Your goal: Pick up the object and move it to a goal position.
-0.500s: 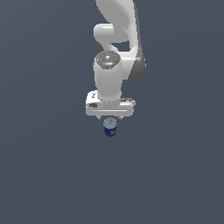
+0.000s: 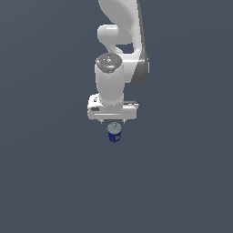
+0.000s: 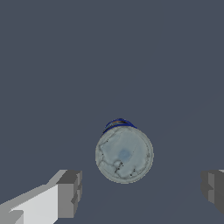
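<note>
The object, a small upright can (image 2: 114, 132) with a dark blue body and a silver-grey round top, stands on the grey floor. My white gripper (image 2: 114, 122) hangs straight above it, open and empty, its fingertips just over the can's top. In the wrist view the can (image 3: 124, 154) shows from above between and a little beyond the two grey fingertips (image 3: 68, 194), which stand wide apart and do not touch it. The gripper (image 3: 141, 190) holds nothing.
The plain dark grey floor (image 2: 50, 182) lies all around the can. The white arm (image 2: 119, 36) rises behind the gripper. No other object or goal marker shows.
The gripper has shifted slightly to the left in the exterior view. The can has not moved.
</note>
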Robot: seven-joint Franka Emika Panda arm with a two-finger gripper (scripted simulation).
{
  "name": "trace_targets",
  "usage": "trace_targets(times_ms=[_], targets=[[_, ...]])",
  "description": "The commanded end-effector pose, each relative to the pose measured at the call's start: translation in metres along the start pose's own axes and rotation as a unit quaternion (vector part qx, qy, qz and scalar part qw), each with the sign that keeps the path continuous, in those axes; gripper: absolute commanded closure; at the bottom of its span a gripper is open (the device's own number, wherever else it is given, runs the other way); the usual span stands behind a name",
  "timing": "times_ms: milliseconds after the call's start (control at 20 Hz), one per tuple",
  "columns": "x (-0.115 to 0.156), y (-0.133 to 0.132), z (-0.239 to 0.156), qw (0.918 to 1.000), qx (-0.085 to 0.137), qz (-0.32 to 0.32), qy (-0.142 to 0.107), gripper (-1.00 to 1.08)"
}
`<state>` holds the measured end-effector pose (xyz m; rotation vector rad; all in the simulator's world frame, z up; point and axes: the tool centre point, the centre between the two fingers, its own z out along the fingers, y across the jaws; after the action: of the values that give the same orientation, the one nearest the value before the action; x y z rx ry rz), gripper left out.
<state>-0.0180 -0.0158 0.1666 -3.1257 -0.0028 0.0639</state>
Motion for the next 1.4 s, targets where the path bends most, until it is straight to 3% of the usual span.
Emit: trace_targets(times_ms=[0,1350], targets=[[-0.002,0.002,-0.001,1.0,0.001,-0.002,-0.003,-0.92],[-0.007,-0.005,0.043,0.9997,-0.007,0.013,0.02,-0.92]])
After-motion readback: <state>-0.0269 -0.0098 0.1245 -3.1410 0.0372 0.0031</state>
